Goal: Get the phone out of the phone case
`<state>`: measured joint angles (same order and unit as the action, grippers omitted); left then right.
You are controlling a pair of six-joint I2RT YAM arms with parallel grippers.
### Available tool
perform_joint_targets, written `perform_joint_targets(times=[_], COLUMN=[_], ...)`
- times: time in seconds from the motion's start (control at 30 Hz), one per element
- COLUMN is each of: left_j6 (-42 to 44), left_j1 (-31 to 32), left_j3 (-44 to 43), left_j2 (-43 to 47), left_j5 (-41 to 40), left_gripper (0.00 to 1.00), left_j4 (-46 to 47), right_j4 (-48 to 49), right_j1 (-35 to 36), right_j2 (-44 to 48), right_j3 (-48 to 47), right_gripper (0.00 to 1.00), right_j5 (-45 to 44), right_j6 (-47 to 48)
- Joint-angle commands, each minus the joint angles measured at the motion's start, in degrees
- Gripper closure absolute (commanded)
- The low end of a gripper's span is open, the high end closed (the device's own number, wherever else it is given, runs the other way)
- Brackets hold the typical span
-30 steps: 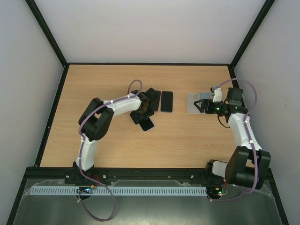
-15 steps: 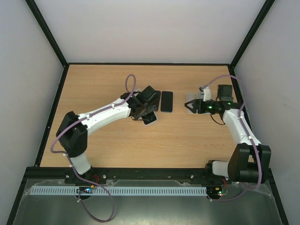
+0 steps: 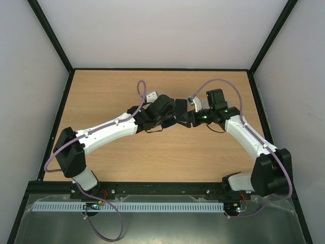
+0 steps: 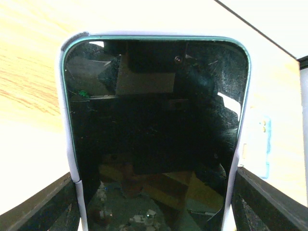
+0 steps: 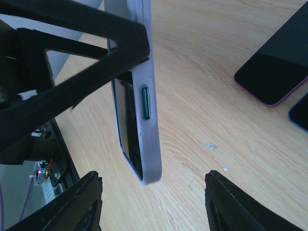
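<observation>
The phone [image 4: 154, 125] has a dark screen and sits in a lavender case [image 5: 150, 130]. My left gripper [image 4: 156, 195] is shut on the cased phone's two long sides and holds it off the table, near the table's middle in the top view [image 3: 170, 118]. My right gripper [image 5: 151, 192] is open. Its fingers stand apart on either side of the phone's free end without touching it. In the top view the right gripper [image 3: 187, 120] faces the left one closely. The phone itself is mostly hidden there by the two grippers.
A dark phone [image 3: 181, 105] lies on the wooden table [image 3: 111, 91] just behind the grippers. Two dark phones, the larger pink-edged [image 5: 279, 67], show in the right wrist view. A pale blue case [image 4: 262, 144] lies to the right.
My left arm lifted the cased phone off the table. My right arm swung left, away from the cases at the right, until its open fingers faced the phone.
</observation>
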<state>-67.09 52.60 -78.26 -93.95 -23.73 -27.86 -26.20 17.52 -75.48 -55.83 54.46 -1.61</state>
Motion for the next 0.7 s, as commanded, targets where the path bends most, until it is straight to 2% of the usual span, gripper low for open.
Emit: perform_joint_targets(times=[0.0,0.13,0.43,0.53,0.67], left_j6=[1.42,1.87,3.11,4.59,8.50], left_j1=[0.79,1.02,1.16,1.03,-0.88], left_j3=[0.01,0.12,1.05,2.32,5.14], left_j2=[3.17,3.15,3.50,4.18,6.86], left_j5=[-2.00,-0.44,1.50,1.56,0.25], left_gripper=[0.42,0.41,0.37,0.27,0.02], left_j4=[6.22,7.48,9.59,11.28,12.94], right_j4=[3.43,5.01,8.67,9.57,9.12], right_j1=[2.30,3.47,3.62,3.62,3.58], right_j2=[-2.27,-3.00,-1.42,-0.79,-0.09], right_j3=[-1.89,-1.91,-0.07,0.85,0.39], right_gripper=[0.43,0.47,0.79,0.91,0.97], right_j5=[0.59,0.09,1.84,1.75,1.11], right_j6=[-3.34,-3.69,-4.98,-5.90,-6.29])
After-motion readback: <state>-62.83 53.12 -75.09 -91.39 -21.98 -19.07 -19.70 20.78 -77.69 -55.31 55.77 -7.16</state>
